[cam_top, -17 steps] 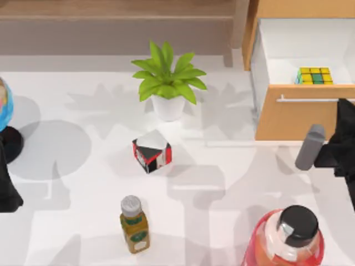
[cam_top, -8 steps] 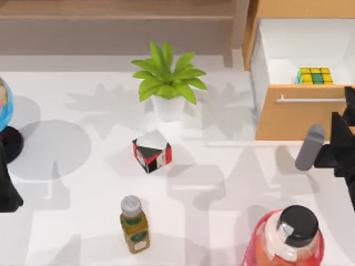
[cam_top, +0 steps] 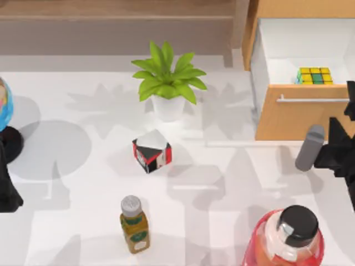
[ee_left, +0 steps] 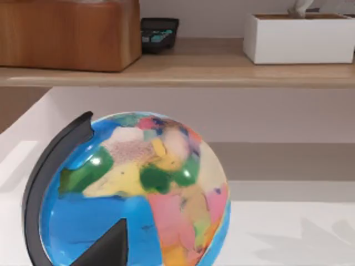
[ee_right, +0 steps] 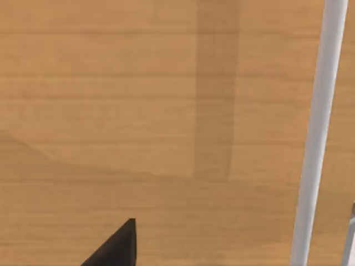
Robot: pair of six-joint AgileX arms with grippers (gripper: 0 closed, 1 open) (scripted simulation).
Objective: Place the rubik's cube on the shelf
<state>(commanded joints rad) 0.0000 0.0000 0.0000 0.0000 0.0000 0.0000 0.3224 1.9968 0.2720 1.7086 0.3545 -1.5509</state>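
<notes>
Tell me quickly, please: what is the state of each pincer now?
Left pincer: cannot be told, parked at the table's left edge.
Right pincer: cannot be told, beside the drawer front.

The rubik's cube [cam_top: 315, 75] shows yellow and green squares split by dark lines. The larger cube [cam_top: 151, 151] is red, black and white. The globe [ee_left: 133, 191] is blue with multicoloured patches; the tabletop [cam_top: 83, 183] is white; the drawer front [ee_right: 138, 111] is light wood-grain.

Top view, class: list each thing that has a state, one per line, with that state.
Light wooden drawer with silver bar handle: pulled open.
Yellow-and-green rubik's cube: resting inside the drawer.
Long light-brown wooden shelf: no cube on it.
Small green-labelled bottle with grey cap: upright, capped.
Red, black and white cube: on the table.
</notes>
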